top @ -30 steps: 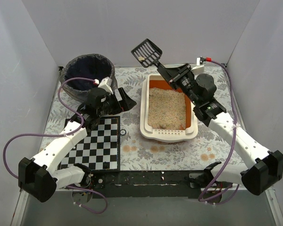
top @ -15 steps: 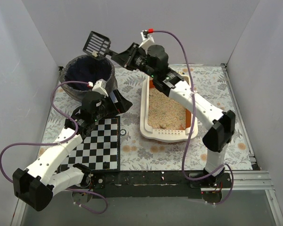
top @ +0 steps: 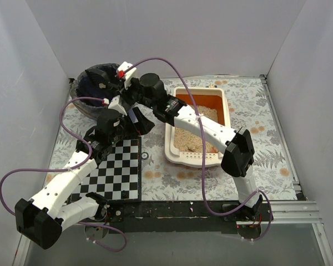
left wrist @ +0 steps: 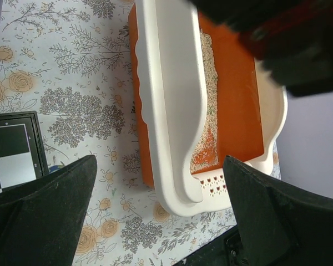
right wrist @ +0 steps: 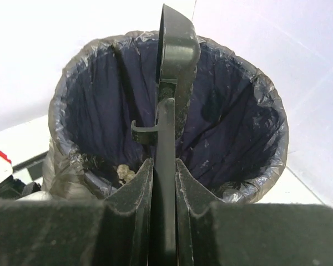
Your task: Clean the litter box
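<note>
**Scoop tipped over the bin**

At the tabletop's (top: 255,144) far-left corner, the right jaws clamp the scoop (right wrist: 177,50) edge-up over the bin (right wrist: 238,133); I judge this the dumping step. The left jaws gape wide and empty beside the mid-tabletop litter box (top: 227,108). Next, carry the scoop right, clearing the left arm.

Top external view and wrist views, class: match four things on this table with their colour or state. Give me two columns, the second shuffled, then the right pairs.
Column A
1. litter box
2. bin
3. scoop
4. checkerboard

Column B
a. lined with a dark bag
b. clamped in the right gripper, jaws shut, over the bin's mouth
c. cream rim, orange floor, beige litter
d. black and white squares, flat on the table

Pairs: 1-c, 2-a, 3-b, 4-d
</note>
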`<state>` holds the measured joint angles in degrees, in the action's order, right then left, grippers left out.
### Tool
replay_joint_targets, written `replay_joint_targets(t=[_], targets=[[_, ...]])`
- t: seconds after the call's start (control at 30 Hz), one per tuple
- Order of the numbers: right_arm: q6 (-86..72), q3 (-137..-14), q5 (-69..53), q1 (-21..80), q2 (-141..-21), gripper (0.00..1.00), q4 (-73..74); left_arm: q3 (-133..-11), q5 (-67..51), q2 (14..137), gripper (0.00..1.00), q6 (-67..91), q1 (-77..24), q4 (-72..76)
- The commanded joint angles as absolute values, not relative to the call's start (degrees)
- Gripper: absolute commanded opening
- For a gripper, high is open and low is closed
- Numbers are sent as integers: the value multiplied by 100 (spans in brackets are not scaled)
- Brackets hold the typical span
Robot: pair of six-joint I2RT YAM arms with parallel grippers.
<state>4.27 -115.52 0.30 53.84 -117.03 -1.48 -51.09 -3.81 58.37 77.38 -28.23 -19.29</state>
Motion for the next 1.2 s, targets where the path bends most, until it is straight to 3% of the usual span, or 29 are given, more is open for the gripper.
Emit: replay_joint_targets(t=[0.0,0.83,1.17], targets=[[1450,-11408,457,5397,-11259,1,-870,-5089,-343,5774,98,7734,-2821,-1890],[844,-9695,290,5116,-9941,1,-2426,-5212,-378,5853,98,7682,-2821,-1872],[-1113,-8421,-1167,3905,-8659,1,-2355,-5458,-790,6284,98,7673,-2821,-1697]])
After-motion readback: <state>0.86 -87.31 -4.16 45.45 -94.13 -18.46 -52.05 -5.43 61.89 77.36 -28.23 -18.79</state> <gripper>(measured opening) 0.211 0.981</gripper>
